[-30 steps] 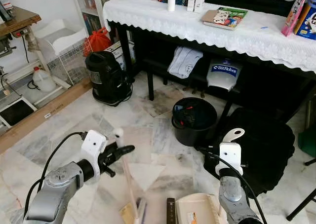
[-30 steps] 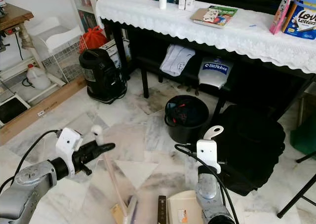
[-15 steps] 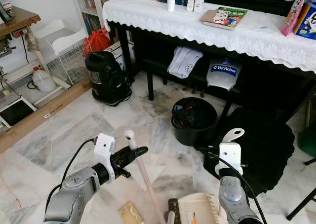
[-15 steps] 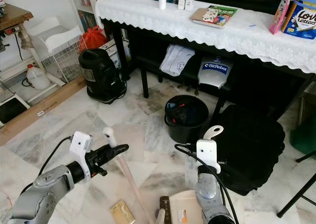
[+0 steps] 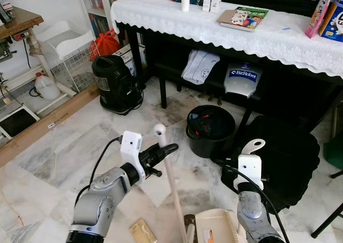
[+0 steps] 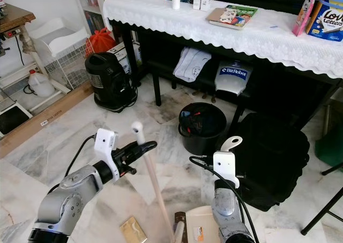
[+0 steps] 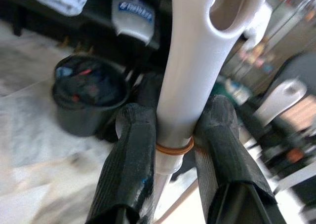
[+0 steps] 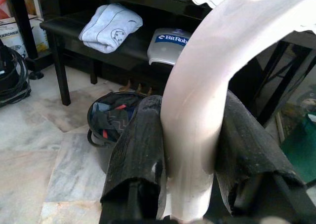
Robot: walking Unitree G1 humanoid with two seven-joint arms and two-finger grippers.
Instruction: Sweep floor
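My left gripper (image 5: 163,149) is shut on the cream broom handle (image 5: 172,189), close under its rounded top end. The handle slants down to the right toward the beige dustpan (image 5: 214,227) at the bottom edge. In the left wrist view both black fingers (image 7: 132,150) press the handle (image 7: 197,46) at a rubber band. My right gripper (image 8: 190,105) is shut on the dustpan's curved white handle (image 8: 197,86) (image 5: 253,145), which sticks up above the wrist. A yellowish packet (image 5: 142,231) lies on the marble floor, left of the broom's lower end.
A black bin (image 5: 210,129) with dark cloths stands just beyond the dustpan. A black bag (image 5: 284,157) lies to its right and a black vacuum (image 5: 115,85) at the back left. A table (image 5: 214,26) with a white lace cloth spans the back.
My left gripper has swung the broom to the right, toward the dustpan. The right gripper and dustpan have stayed put.
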